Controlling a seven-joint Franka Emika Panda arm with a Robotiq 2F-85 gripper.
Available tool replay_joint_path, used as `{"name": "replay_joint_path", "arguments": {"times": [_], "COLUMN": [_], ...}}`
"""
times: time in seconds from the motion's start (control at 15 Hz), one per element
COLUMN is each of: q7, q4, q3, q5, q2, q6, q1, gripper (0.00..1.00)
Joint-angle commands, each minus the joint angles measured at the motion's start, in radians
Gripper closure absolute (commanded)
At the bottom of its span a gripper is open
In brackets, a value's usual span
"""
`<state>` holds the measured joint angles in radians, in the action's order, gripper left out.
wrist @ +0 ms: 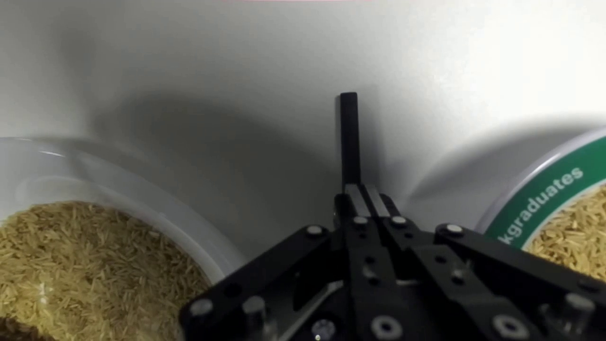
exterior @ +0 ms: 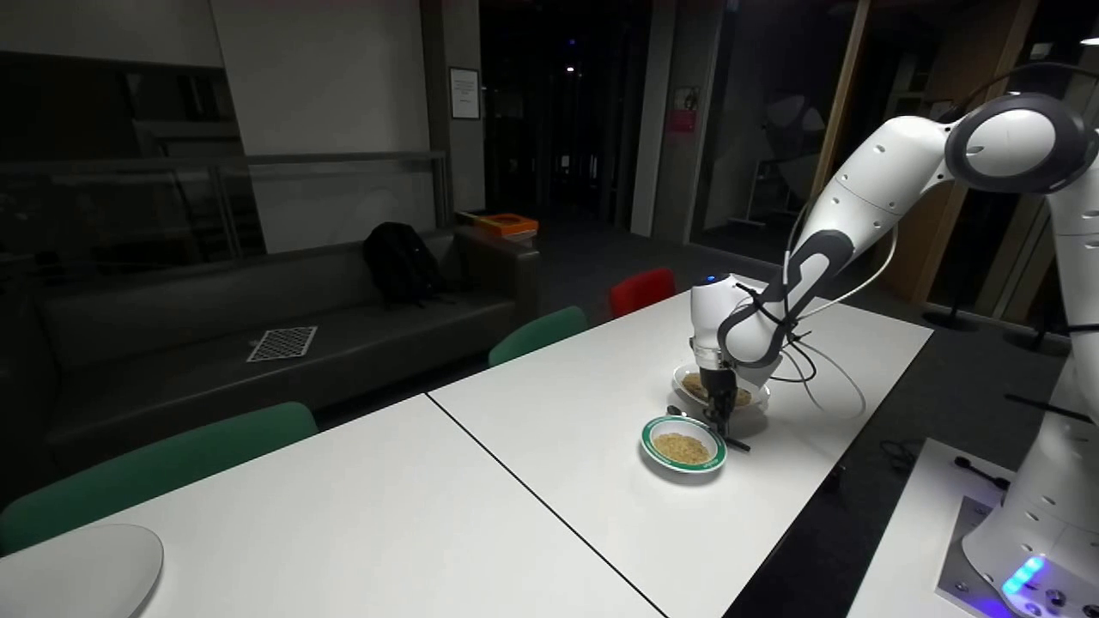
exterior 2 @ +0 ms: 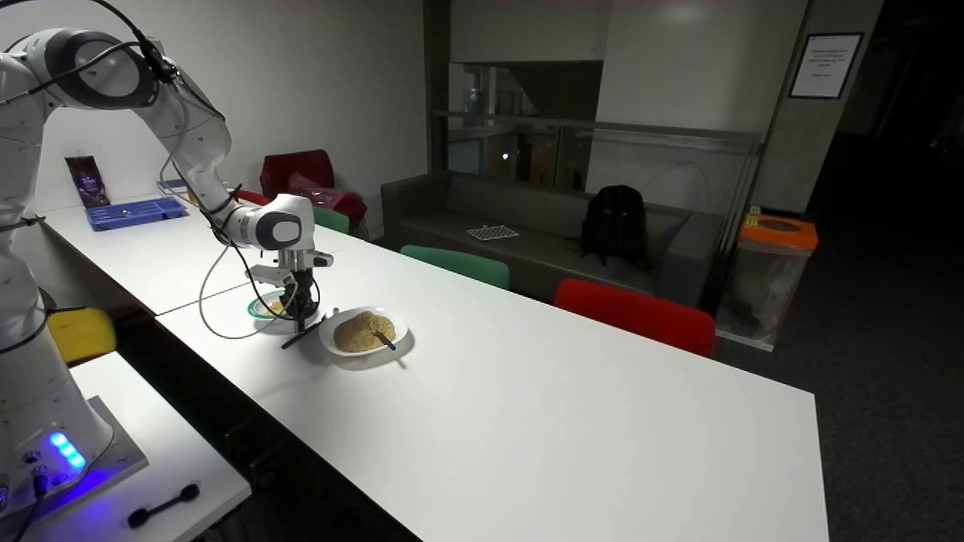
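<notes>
In the wrist view my gripper (wrist: pixel 364 189) is shut, its two fingertips side by side with only a thin dark line between them. A black handle (wrist: pixel 350 137) runs out from beneath the left fingertip along the white table; the fingers hide the rest of it. An exterior view shows it as a dark-handled spoon (exterior: pixel 737 444), its metal bowl end lying past the gripper (exterior: pixel 719 425). On either side stand a white dish (exterior 2: pixel 401 331) of brown grains, with a dark-handled utensil (exterior 2: pixel 384 340) in it, and a green-rimmed bowl (exterior: pixel 651 438) of paler grains.
Cables (exterior 2: pixel 202 301) loop loosely from the arm beside the gripper. A white plate (exterior: pixel 77 571) sits at the table's near left corner, and a blue tray (exterior 2: pixel 135 214) shows in an exterior view. Green and red chairs (exterior 2: pixel 636 316) line the long edge.
</notes>
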<state>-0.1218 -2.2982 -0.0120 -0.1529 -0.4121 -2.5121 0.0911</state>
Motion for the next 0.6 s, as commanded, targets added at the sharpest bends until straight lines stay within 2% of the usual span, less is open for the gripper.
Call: {"name": "replay_joint_path", "arguments": {"times": [0.0,0.2,0.33,0.53], "q7": [-0.037,-0.045,-0.053,-0.072], "q4": [0.0,-0.006,-0.011,-0.018], "q3": [-0.019,-0.022,-0.026,-0.03], "q5": [-0.019,-0.023,-0.027,-0.037], "q2": [0.012,0.027,0.041,0.067], "q6": [-0.007,-0.003,-0.002,0.003], "q1": [0.018,0.021,0.023,0.03], "gripper": [1.0,0.85,0.81,0.81]}}
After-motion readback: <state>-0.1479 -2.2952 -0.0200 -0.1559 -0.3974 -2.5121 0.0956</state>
